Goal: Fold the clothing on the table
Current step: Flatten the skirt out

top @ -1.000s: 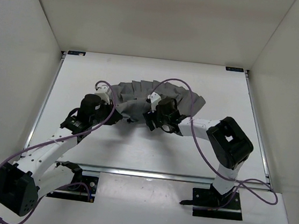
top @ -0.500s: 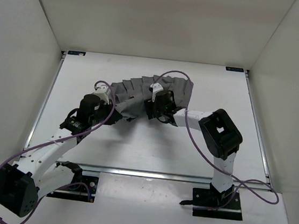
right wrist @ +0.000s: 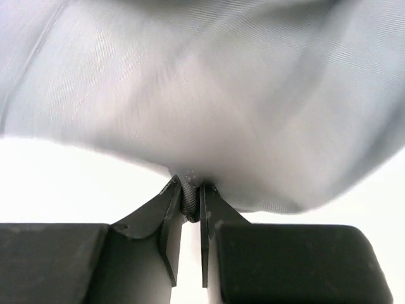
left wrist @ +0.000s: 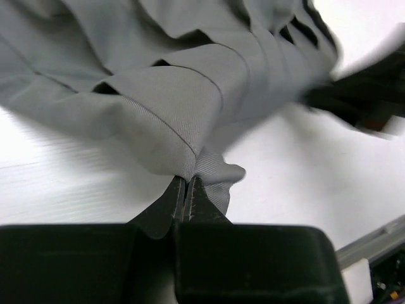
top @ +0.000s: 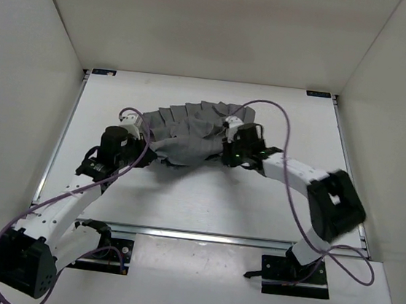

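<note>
Since a second ago my right arm has been swinging out to the right, and its jaws have gone from wide to clamped. The table [top: 183, 201] is carrying the clothing [top: 191, 130] across its far-centre area. It is bunching up and spanning between my two grippers, with pleats fanning toward the far edge. My left gripper [left wrist: 188, 190] is pinching a fold at the garment's left end, jaws almost touching. My right gripper [right wrist: 192, 197] is nipping a thin fold at the right end, with fabric draping over it.
</note>
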Robot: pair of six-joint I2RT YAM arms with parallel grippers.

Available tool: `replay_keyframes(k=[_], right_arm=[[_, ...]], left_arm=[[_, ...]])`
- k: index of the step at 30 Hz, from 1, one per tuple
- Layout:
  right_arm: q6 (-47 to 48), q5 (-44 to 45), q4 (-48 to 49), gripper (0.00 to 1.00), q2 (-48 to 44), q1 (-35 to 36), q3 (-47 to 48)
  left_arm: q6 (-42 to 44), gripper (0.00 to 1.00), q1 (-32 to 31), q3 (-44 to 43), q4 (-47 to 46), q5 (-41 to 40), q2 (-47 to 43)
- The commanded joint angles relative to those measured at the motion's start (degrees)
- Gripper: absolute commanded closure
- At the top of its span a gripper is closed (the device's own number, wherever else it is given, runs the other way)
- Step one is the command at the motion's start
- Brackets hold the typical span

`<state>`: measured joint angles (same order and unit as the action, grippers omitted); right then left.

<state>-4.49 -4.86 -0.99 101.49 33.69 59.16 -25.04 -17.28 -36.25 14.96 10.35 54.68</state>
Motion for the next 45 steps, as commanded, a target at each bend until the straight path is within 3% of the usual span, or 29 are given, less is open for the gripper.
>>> replay_keyframes(k=[1,7,11,13,15,18,19,21,24,26,27,29,32,33,37,41,45], right_arm=[[7.56,-13.82,-6.91,1.00,-20.13,-5.20,-4.64],[7.30,-24.92,-11.65,1.00,-41.09,-14.70,-9.85],[7.57,-29.85,-16.40,1.00,-41.03,-20.49,-5.90],[6.78,-32.48,-15.01,1.00,-35.78,-21.55,-3.81],[6.25,-31.62,-12.90,1.00,-30.08,-21.57,0.33],[8.61,-29.68,-12.45,1.00,-19.25,-22.79,13.15],[9.32,-29.59,-13.32,0.99,-14.88,-22.71,20.83],[11.95,-28.72,-19.01,1.00,-8.55,-24.20,33.87],[15.64,-27.30,-31.21,1.00,2.20,-23.94,66.33],[16.53,-26.34,-35.98,1.00,7.04,-23.94,76.06],[15.92,-27.12,-33.83,1.00,5.31,-24.20,74.54],[15.30,-28.27,-29.80,1.00,-1.44,-24.29,59.76],[13.82,-26.60,-17.32,1.00,-10.76,-23.06,34.98],[12.42,-27.21,-15.29,1.00,-12.44,-22.88,27.14],[7.14,-26.70,-8.78,1.00,-18.16,-21.31,6.02],[1.19,-21.52,-5.61,1.00,-23.43,-17.27,-8.51],[-2.98,-19.05,-4.19,1.00,-28.79,-13.83,-21.09]], left_arm=[[2.62,1.00,3.29,-1.72,1.82,0.90,-1.58],[4.03,1.00,4.19,-4.18,3.67,0.90,-2.20],[3.50,1.00,4.71,-5.49,3.68,2.04,-1.07],[2.98,1.00,5.58,-7.25,2.27,3.01,1.91],[3.67,1.00,6.72,-14.68,1.83,3.89,9.01],[4.03,1.00,8.66,-28.38,2.62,6.69,19.90],[4.03,1.00,9.71,-31.74,3.31,7.40,21.86],[4.21,1.00,10.51,-47.25,7.51,9.25,30.36],[5.70,1.00,10.51,-68.96,16.11,10.30,39.51],[6.66,1.00,9.11,-77.46,19.39,10.04,41.91],[6.58,1.00,8.84,-78.44,19.75,8.91,41.39],[6.15,1.00,7.70,-72.06,16.09,8.03,37.80],[3.51,1.00,7.78,-50.22,7.66,8.11,28.85],[3.33,1.00,6.83,-46.75,5.19,8.02,27.69],[0.35,1.00,4.45,-22.01,-3.24,6.53,19.96],[-3.87,1.00,1.29,-2.65,-8.98,6.35,14.95],[-3.88,1.00,-2.31,7.49,-11.09,6.09,13.53]])
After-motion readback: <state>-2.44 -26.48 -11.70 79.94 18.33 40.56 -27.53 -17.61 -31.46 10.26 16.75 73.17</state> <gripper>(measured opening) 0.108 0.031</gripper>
